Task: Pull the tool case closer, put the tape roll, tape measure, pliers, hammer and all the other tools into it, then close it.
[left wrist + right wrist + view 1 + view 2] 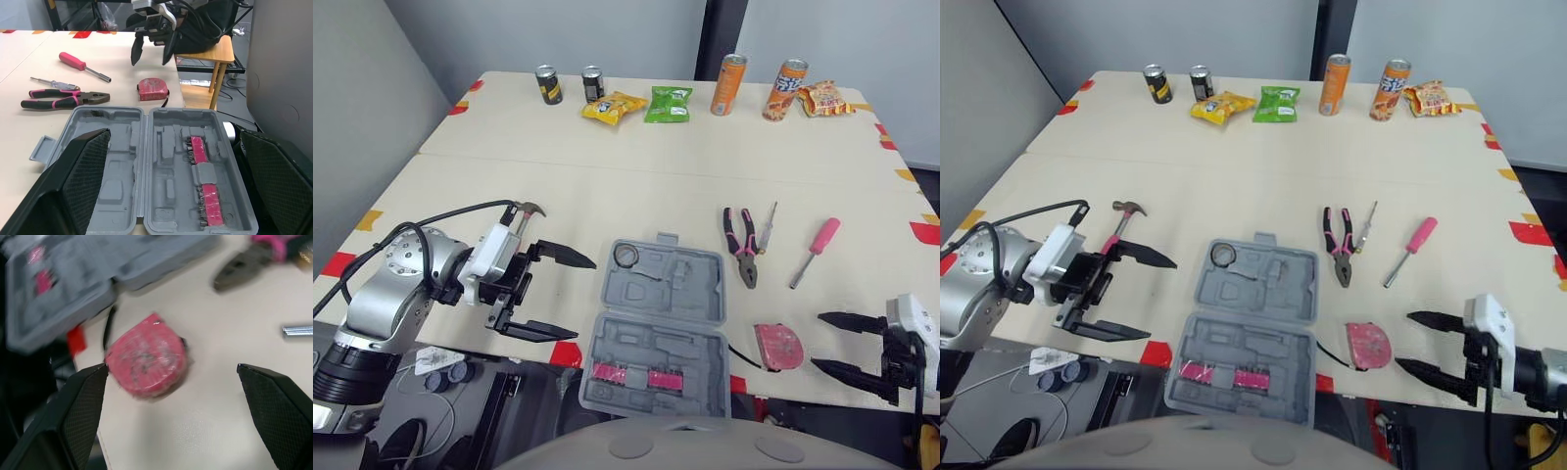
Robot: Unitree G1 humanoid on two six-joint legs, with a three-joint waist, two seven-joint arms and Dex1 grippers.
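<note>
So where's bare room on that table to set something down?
A wide bare strip lies between the far cans and snack bags and the case. Crowded: right of the case, with pliers, screwdriver and tape measure.

Pretty sure it's a test lab. Tape marks (924, 233) along the table (636, 196) edge, cans (728, 84) and snack bags (668, 104) lined up far beyond the jaws.
</note>
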